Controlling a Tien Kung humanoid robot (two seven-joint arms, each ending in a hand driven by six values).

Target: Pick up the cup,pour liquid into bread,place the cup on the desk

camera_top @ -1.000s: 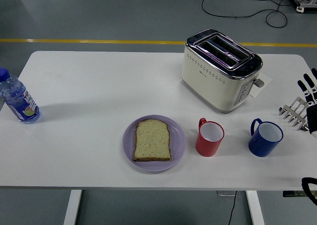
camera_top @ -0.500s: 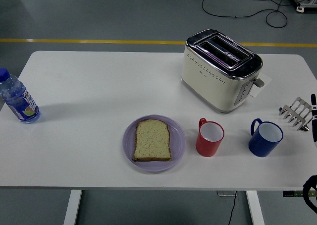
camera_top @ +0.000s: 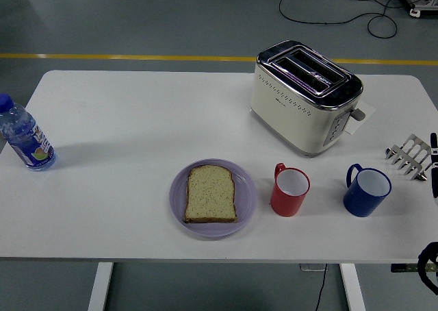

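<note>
- A water bottle (camera_top: pixel 25 135) stands far left.
- The bread (camera_top: pixel 211 194) lies on a purple plate (camera_top: pixel 246 200).
- The red cup (camera_top: pixel 290 190) stands beside it, then 1 blue cup (camera_top: pixel 367 190).
- My right hand (camera_top: pixel 434 162) peeks in at the edge; I cannot tell its fingers.

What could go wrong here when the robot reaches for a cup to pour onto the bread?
Two open cups stand close together: the red plastic mug and the blue plastic mug, so the wrong one could be grabbed. Reaching past the blue mug to the red one might tip it. The slice of bread lies flat on a shallow purple plate, so liquid could run onto the white table.
</note>
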